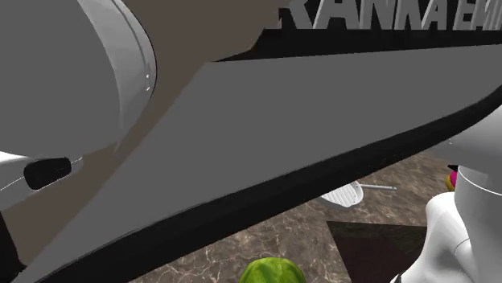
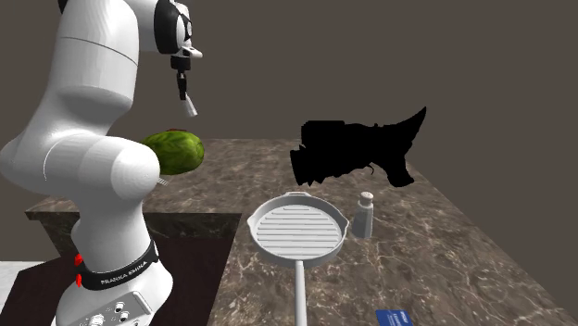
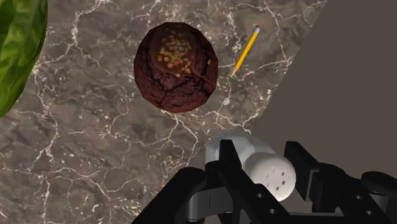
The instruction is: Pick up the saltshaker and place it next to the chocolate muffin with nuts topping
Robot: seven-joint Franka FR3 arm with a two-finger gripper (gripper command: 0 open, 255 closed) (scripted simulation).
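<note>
a: where's the saltshaker (image 3: 270, 175) right now?

b: up in the gripper (image 3: 262, 158), clear of the counter (image 3: 95, 159). the two black fingers pinch it from either side near its white holed cap, and the pale body points away from the hand.

a: and the muffin?

b: the chocolate muffin (image 3: 175, 67), with pale nut bits on top, sits on the marbled counter beyond the fingertips, apart from the saltshaker. a green watermelon (image 3: 19, 51) lies off to one side of it. a yellow pencil (image 3: 245, 51) lies just beside it on the other, with a narrow gap between. the counter's edge runs close past the pencil.

a: what about the second exterior view?

b: the white arm (image 2: 93, 139) stands at nine o'clock in that view. the gripper hangs at twelve o'clock above the watermelon, with the saltshaker tilted beneath it. a white ridged pan (image 2: 296, 227) rests at four o'clock from the watermelon, its handle pointing to six. a small pale capped bottle (image 2: 364, 218) stands at three o'clock from the pan, just beside the rim. at twelve o'clock from the bottle there's a flat black shape (image 2: 352, 153); i can't tell what it is.

a: shoulder view?

b: the arm crosses close to the camera. below it the watermelon shows at six o'clock, and the pan is at about one o'clock from it.
</note>
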